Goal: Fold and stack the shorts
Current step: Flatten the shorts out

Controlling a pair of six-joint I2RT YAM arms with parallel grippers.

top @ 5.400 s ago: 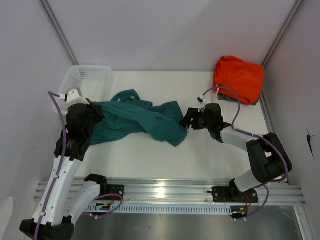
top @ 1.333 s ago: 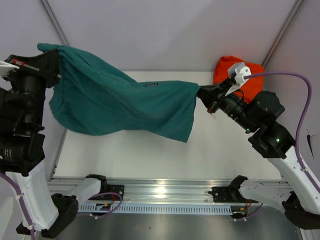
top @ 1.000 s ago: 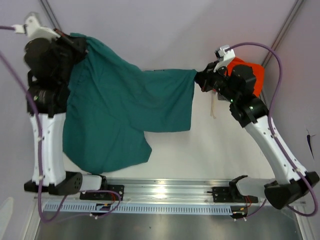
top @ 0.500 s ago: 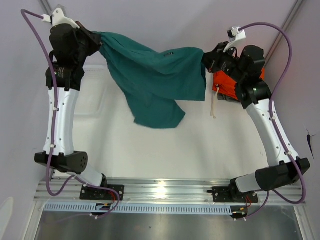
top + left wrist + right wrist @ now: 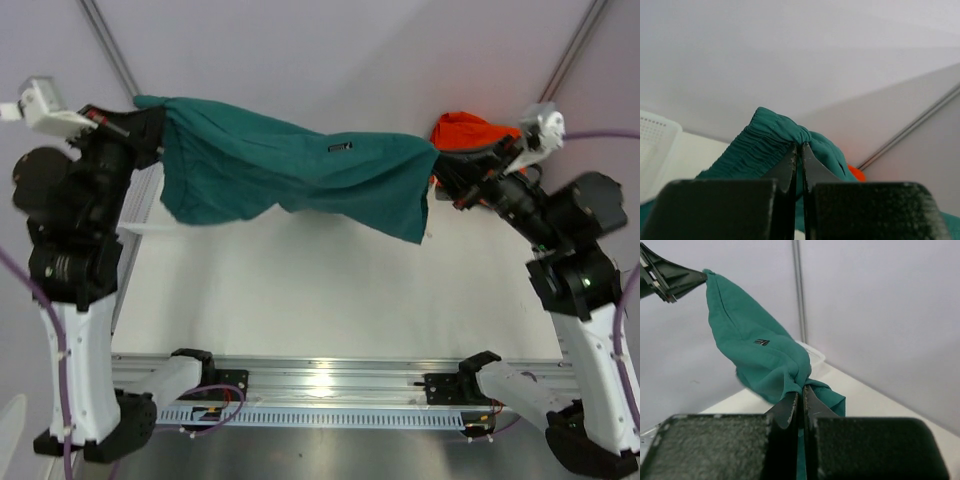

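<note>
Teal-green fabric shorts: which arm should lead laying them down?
Probably left: the left gripper pinches the teal-green shorts by the elastic waistband, most fabric hanging below it; the right gripper holds a corner near the orange garment.

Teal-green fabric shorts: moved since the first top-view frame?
Yes. The teal-green fabric shorts lay crumpled on the white table then. Now they hang above it, stretched between the left gripper and the right gripper.

The teal-green shorts are hanging stretched in the air above the tabletop, sagging and creased between two pinched ends.
</note>
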